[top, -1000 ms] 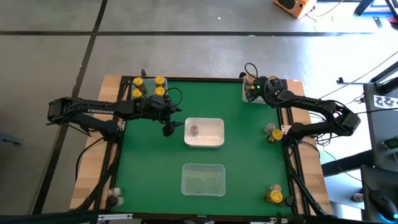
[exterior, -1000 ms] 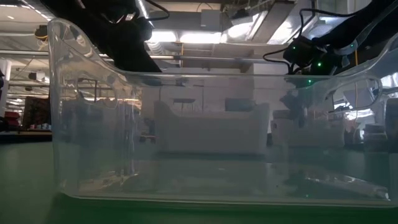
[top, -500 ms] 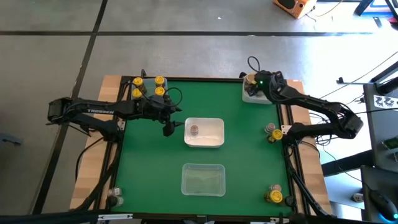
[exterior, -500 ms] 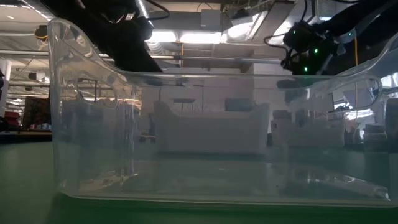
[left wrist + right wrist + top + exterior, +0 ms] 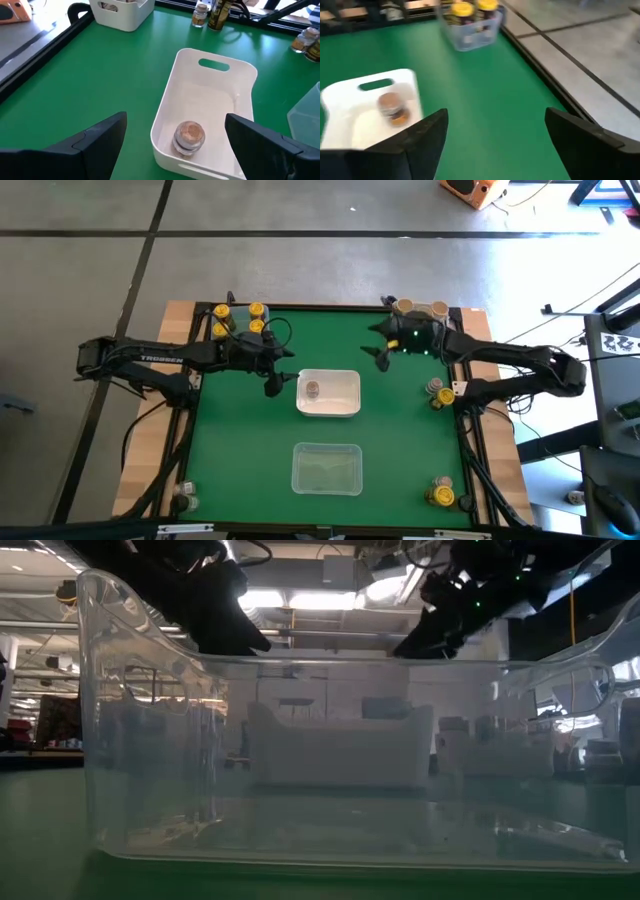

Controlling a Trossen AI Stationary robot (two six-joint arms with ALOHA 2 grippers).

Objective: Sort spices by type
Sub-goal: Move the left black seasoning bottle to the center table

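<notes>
White plastic tray [image 5: 215, 92] lies just ahead of your left gripper [image 5: 175, 145], whose fingers [image 5: 85, 145] are spread wide with nothing between them. One tan-lidded spice jar [image 5: 189, 136] stands upright at the tray's end nearest those fingers, which suggests this tray collects one type and the left gripper hovers at its edge, by the jar.

Your right gripper [image 5: 492, 145] hangs over the green counter [image 5: 485, 90] with its fingers [image 5: 582, 142] likewise spread and empty, aimed across at bare counter beside the same tray and jar; no jar is gripped, so judge it between picks.

Beyond the right fingers, yellow-lidded jars [image 5: 475, 11] stand grouped in a small clear bin [image 5: 470, 35]. From above, further jars show behind the right gripper: two tan lids [image 5: 420, 308] at the far edge, a pair [image 5: 436, 392] beside the right arm, another pair [image 5: 441, 494] nearer the front. A clear tray [image 5: 326, 467], seemingly empty, sits on the front side of the white one.

The right wrist picture is smeared, so labels cannot be read. At counter height the clear tray's wall fills the view and hides all the jars; dark arm shapes and the lit ceiling show above it.
</notes>
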